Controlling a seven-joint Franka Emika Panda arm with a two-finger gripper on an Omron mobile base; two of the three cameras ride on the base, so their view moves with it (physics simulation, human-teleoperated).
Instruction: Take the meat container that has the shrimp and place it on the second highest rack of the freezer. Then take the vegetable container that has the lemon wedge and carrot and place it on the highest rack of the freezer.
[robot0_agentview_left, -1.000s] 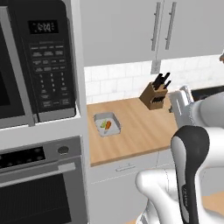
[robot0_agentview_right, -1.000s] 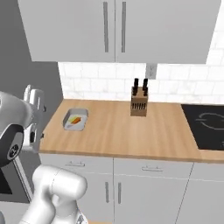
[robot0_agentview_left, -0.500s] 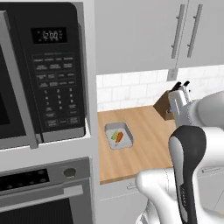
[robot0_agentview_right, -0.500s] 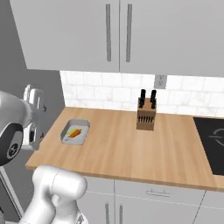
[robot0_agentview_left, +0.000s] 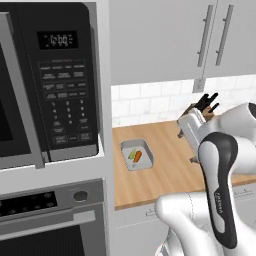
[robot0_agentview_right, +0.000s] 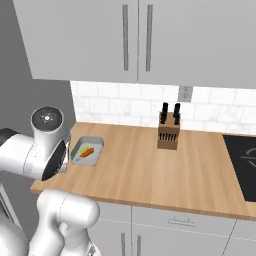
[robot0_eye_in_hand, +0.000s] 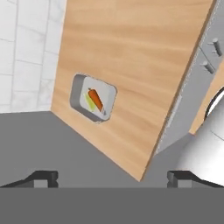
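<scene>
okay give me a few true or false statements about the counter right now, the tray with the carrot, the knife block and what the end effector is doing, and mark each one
1. The grey tray holds a carrot and a lemon wedge. True.
2. The tray sits near the counter's end toward the microwave. True.
3. The knife block stands inside the tray. False: it stands apart on the counter, by the tiled wall.
4. The end effector is clamped on the tray. False: its fingertips are spread wide with nothing between them, away from the tray.
5. A shrimp lies in the tray. False: just carrot and lemon wedge.
</scene>
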